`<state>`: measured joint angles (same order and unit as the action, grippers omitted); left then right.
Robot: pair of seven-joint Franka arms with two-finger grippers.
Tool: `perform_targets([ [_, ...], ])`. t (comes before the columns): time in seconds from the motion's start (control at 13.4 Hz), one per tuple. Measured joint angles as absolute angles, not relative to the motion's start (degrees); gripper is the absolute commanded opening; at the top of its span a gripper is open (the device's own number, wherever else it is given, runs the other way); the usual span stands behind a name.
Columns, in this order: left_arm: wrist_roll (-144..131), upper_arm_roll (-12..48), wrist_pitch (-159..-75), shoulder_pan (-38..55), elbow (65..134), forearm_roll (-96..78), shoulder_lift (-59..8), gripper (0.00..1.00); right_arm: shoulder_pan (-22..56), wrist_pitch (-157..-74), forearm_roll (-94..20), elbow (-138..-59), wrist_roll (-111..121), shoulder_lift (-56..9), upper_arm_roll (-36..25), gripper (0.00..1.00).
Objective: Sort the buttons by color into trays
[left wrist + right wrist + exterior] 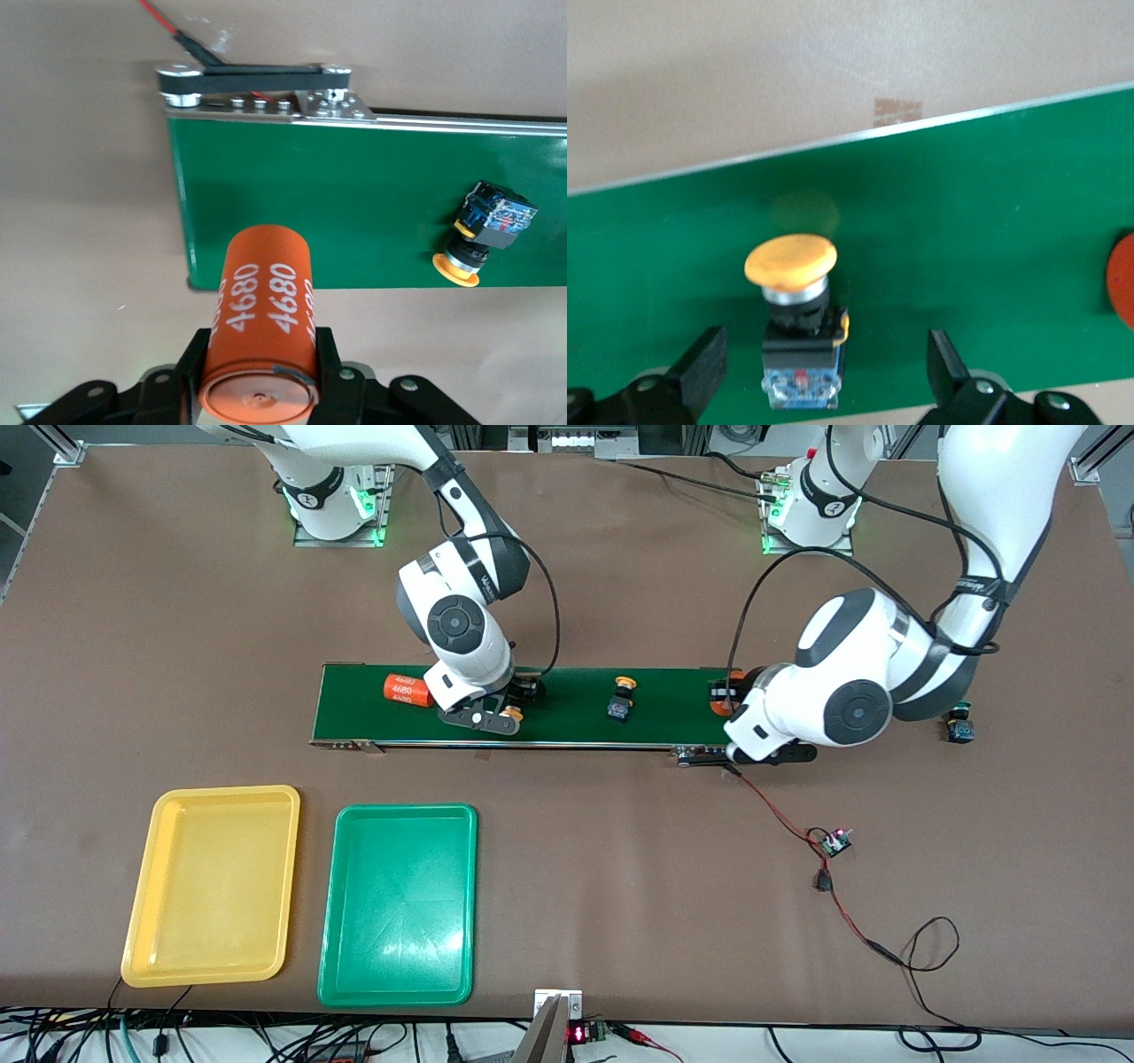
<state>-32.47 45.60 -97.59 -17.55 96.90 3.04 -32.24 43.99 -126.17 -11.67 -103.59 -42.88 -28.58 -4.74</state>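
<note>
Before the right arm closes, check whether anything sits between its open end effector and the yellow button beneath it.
Nothing visible does. The right end effector hangs open over the conveyor belt with the yellow button lying between its fingers. The only other thing near is an orange cylinder, off to the side.

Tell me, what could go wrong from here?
The left gripper holds an orange cylinder at the conveyor belt's end; released poorly, it might roll off. The right gripper stands open around a yellow button that sits nearer one finger, so closing could tip it.
</note>
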Motion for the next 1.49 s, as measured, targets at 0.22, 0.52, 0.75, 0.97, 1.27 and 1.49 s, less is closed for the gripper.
perform_targets([
  [0.22,-32.5,45.6,-101.3,-16.6,98.1,3.0,-35.0,0.37,45.1,-127.0,-11.3,-104.6,-42.9,-28.5,-4.7,0.84],
  [0.52,-32.3,45.6,-103.6,-16.4,99.8,3.0,-36.1,1.00,44.8,-128.9,-11.2,-106.3,-42.9,-28.6,-5.4,0.12],
  [0.75,-32.2,45.6,-103.6,-16.5,99.8,3.0,-35.9,1.00,44.2,-129.1,-11.2,-106.4,-42.9,-28.5,-5.6,0.00],
  [0.97,-32.2,45.6,-103.5,-17.1,98.8,3.0,-34.7,1.00,43.8,-129.8,-11.2,-106.2,-42.9,-27.6,-5.9,0.00],
  [1.27,-32.2,44.6,-96.3,-19.5,93.8,3.1,-30.7,1.00,37.2,-129.9,-10.9,-105.3,-35.1,-22.0,-7.0,0.00],
  [1.49,-32.1,39.1,-91.7,-19.9,89.4,3.1,-29.1,1.00,30.2,-129.6,-10.2,-105.4,-24.4,-20.6,-8.2,0.00],
])
